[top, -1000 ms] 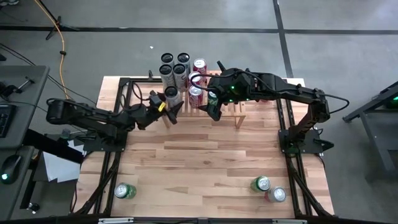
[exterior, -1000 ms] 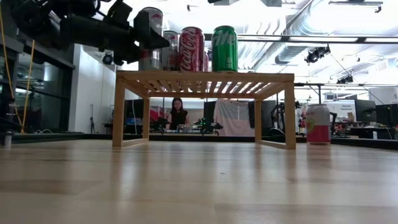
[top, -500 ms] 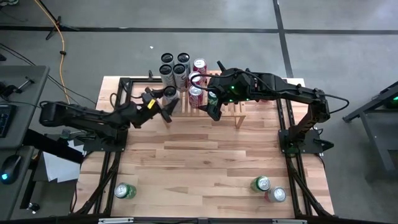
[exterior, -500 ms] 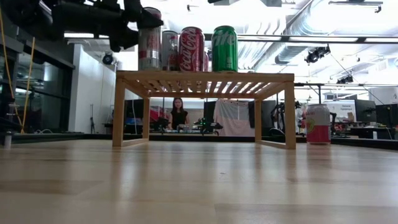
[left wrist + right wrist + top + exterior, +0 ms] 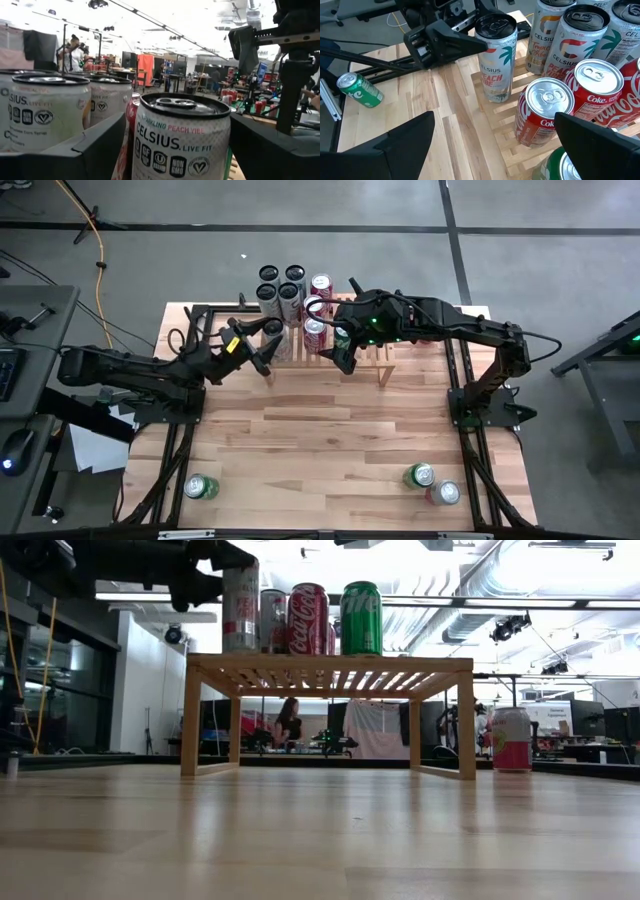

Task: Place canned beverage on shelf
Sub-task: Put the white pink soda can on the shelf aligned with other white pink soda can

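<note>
A white Celsius peach can (image 5: 495, 55) stands upright on the near left corner of the light-wood shelf (image 5: 330, 665), resting on its base. My left gripper (image 5: 268, 352) is open just left of the can's upper part. In the left wrist view its fingers (image 5: 95, 150) flank the can (image 5: 182, 135) without touching it. More cans stand on the shelf: several Celsius cans (image 5: 280, 285), Coke cans (image 5: 547, 112) and a green can (image 5: 361, 617). My right gripper (image 5: 340, 348) hangs open above the shelf's middle, holding nothing.
Loose cans lie on the table's near part: a green one (image 5: 201, 486) at the left, a green one (image 5: 419, 475) and a red one (image 5: 445, 493) at the right. A pink can (image 5: 511, 739) stands on the table right of the shelf. Bare wood lies between the shelf and the near edge.
My left gripper has drawn back from the Celsius peach can toward the table's left edge and has risen, its fingers still open. The can has stayed upright on the shelf. My right arm has kept still.
</note>
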Motion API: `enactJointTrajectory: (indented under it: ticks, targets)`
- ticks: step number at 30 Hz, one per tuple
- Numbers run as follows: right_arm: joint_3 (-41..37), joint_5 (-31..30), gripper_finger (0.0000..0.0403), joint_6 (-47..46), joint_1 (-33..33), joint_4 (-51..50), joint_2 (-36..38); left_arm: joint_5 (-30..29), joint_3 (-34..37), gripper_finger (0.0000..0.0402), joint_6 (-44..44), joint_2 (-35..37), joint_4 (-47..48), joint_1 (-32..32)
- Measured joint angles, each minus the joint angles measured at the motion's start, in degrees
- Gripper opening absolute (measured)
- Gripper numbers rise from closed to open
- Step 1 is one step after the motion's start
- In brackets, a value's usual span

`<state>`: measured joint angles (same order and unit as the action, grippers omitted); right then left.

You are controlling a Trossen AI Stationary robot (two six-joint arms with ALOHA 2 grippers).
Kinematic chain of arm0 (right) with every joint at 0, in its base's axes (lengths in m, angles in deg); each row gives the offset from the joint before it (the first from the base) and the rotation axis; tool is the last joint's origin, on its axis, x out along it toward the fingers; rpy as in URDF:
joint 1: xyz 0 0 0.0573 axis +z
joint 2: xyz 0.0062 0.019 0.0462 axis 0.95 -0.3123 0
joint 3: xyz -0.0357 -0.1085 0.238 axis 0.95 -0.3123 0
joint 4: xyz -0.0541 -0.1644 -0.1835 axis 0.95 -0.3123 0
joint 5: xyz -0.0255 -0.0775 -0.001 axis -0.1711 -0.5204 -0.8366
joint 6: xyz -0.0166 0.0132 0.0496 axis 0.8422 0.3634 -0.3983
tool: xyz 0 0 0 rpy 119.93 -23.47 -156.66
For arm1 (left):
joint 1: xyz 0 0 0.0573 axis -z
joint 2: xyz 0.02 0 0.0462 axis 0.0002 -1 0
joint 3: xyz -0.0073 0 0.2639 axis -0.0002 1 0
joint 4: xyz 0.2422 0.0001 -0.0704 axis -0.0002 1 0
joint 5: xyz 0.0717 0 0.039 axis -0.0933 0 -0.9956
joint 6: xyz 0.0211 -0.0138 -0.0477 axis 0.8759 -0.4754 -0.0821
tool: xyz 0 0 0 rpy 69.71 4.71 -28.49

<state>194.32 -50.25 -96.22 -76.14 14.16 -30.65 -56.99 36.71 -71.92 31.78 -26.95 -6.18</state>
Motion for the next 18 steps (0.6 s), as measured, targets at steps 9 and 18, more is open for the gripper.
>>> enactJointTrajectory:
  ticks: [9, 18]
  targets:
    - [0.0, 0.0, 0.0397, 0.0, 0.0, 0.0, 0.0, 0.1, -2.3, 0.0237, -2.6, 0.0, 5.9, 0.0]
    - [0.0, 0.0, 0.0397, 0.0, 0.0, 0.0, 0.0, 8.3, -12.5, 0.0231, 0.7, -0.1, 23.9, -3.4]
